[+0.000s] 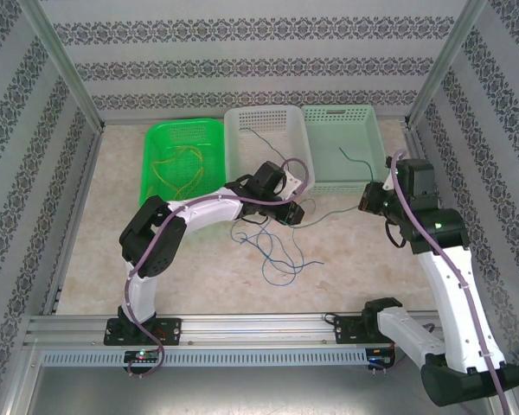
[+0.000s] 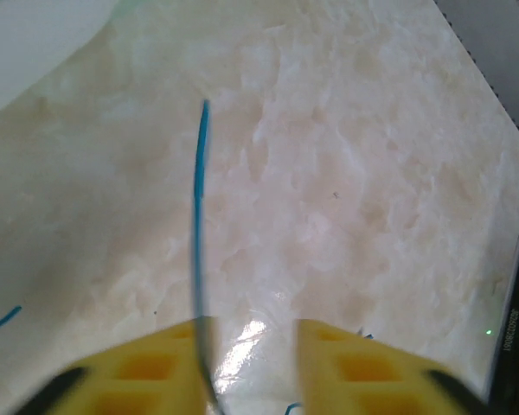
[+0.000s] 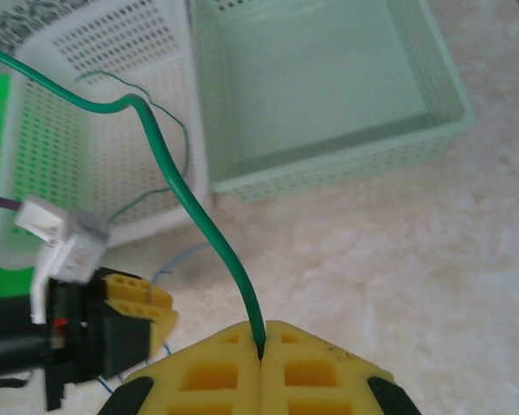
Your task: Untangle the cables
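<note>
- Where the right gripper (image 3: 261, 335) shows in its own wrist view, its two yellow fingers are pressed together. The green cable (image 3: 183, 203) is pinched between their tips.
- From the tips the green cable rises, bends over and runs off to the left, passing in front of the white basket (image 3: 86, 95).
- The left gripper (image 2: 246, 333) has its jaws standing apart, with bare table (image 2: 346, 173) between them.
- A blue cable (image 2: 199, 190) runs up from the inner face of the gripper's left finger. The view is blurred there, so it may be touching the pad or only passing in front of it.
- From above, the left gripper (image 1: 292, 213) sits mid-table, just in front of the white basket (image 1: 264, 112). The right gripper (image 1: 366, 201) is near the front corner of the pale green basket (image 1: 342, 110).
- A thin strand (image 1: 333, 211) stretches over the table between the two grippers.
- Loose blue cables (image 1: 277, 255) lie in crossing loops on the table (image 1: 199, 268), just on the near side of the left gripper.
- Three baskets stand in a row at the far side of the table.
  - The green basket (image 1: 149, 164) is on the left and holds the yellow cables (image 1: 180, 169).
  - The white basket is in the middle, with a thin dark wire (image 1: 264, 143) in it.
  - The pale green basket is on the right.
- In the way, the left arm (image 1: 208, 209) lies across the far end of the blue tangle. A purple arm cable (image 1: 301, 173) loops over its wrist in front of the white basket.
- In the right wrist view, the left gripper (image 3: 143, 313) and a white connector (image 3: 60, 229) sit at lower left, covering part of a blue strand.
</note>
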You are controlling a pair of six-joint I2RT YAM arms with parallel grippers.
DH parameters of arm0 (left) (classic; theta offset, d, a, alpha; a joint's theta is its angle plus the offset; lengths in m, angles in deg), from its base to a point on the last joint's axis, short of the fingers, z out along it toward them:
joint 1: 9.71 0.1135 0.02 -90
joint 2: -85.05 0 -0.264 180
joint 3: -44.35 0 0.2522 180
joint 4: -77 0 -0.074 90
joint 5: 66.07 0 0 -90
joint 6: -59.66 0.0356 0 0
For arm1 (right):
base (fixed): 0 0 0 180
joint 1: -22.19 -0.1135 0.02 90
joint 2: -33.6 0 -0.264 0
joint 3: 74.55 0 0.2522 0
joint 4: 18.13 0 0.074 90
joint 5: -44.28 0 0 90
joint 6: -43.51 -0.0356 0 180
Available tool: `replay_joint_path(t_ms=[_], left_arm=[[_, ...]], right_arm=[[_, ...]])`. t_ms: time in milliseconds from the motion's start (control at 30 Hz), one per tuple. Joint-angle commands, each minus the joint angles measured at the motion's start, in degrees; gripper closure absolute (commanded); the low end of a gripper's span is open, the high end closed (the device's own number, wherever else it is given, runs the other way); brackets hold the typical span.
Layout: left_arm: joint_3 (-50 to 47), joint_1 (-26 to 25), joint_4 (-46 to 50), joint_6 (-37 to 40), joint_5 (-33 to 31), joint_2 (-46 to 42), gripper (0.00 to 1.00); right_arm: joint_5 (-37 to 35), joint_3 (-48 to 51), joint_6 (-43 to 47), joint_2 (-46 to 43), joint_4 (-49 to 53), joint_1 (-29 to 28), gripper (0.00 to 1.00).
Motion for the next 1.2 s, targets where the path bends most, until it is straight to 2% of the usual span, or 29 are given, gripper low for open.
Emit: replay_joint_path(t_ms=[0, 33, 67, 267, 500, 667, 767, 833, 1000, 1167], left_arm=[[1.1, 0.2, 1.1, -0.9, -1.1, -1.2, 0.3], [0.8, 0.2, 0.8, -0.9, -1.3, -2.2, 0.18], [0.6, 0.1, 0.6, -1.0, -1.7, -3.2, 0.01], [0.2, 0.2, 0.7, -1.7, -3.7, -8.5, 0.0], [-5.4, 1.5, 1.2, -3.4, -9.8, -15.8, 0.0], [-12.7, 5.6, 2.3, -4.0, -12.7, -22.3, 0.0], [-15.9, 8.8, 0.9, -4.5, -13.4, -26.8, 0.0], [-17.1, 10.9, -2.0, -4.8, -9.6, -29.8, 0.0], [-14.8, 12.4, -13.8, -9.5, 6.8, -30.5, 0.0], [-10.2, 12.4, -22.9, -15.9, 14.6, -26.2, 0.01]], right_arm=[[2.6, -2.0, 2.6, 2.7, -3.6, 0.5, 1.0], [2.0, -2.4, 3.2, 3.5, -3.6, 0.5, 1.0], [1.5, -2.8, 3.8, 4.2, -3.5, 0.5, 1.0], [1.2, -2.2, 4.6, 4.1, -6.0, 0.5, 1.0], [0.0, -1.5, 5.9, 3.7, -4.8, 1.0, 1.0], [3.3, -1.3, 7.2, 3.1, -6.5, 2.0, 1.0], [9.7, -0.9, 8.7, 3.2, -8.8, 2.5, 1.0], [14.7, -0.6, 9.3, 3.9, -10.0, 2.4, 1.0], [21.6, 0.6, 8.9, 5.9, -13.5, 1.3, 1.0], [25.8, 1.1, 10.6, 7.3, -15.4, -3.2, 1.0]])
